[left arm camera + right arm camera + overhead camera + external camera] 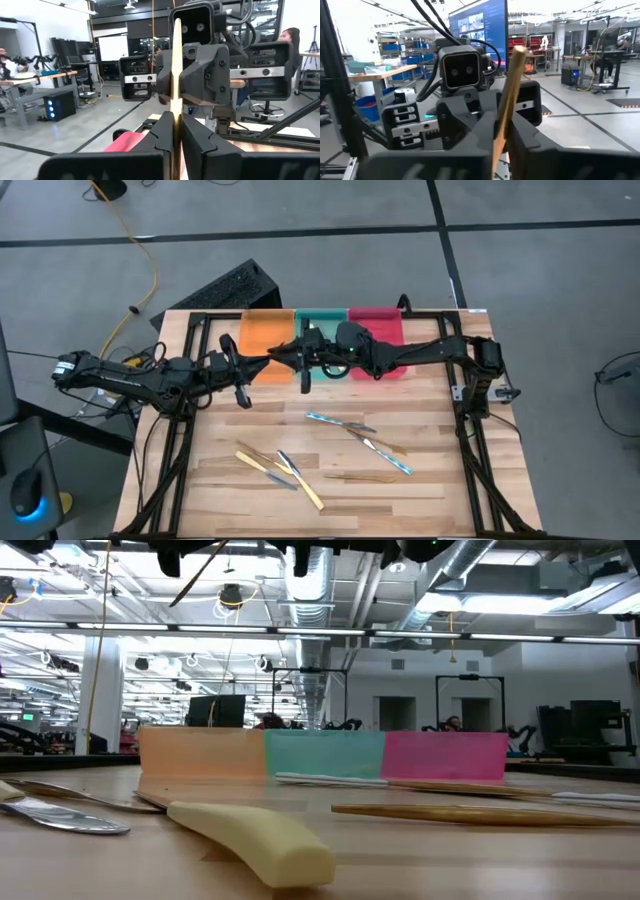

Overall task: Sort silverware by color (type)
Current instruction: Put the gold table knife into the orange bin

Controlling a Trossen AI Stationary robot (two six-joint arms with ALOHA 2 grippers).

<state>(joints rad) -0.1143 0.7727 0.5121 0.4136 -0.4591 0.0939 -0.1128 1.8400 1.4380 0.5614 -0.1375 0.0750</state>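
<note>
Fingers of both arms pinch same gold utensil (176, 75) above trays at bench's far edge: left fingers (176, 131) closed, right fingers (502, 137) closed. Step: mid-air handover. Next: one releases, other carries to tray. Remaining silverware (360, 435) lies near bench's front edge.

Bright ceiling strip lights (250, 630) are glaring evenly; shadows on the desk (330, 480) are falling soft, and the nearest pale-handled utensil (255, 840) is blurring.

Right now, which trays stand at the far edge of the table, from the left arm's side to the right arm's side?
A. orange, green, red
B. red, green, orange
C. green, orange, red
A: in the high view the orange tray is leftmost, the green tray in the middle, the red tray rightmost.
</note>
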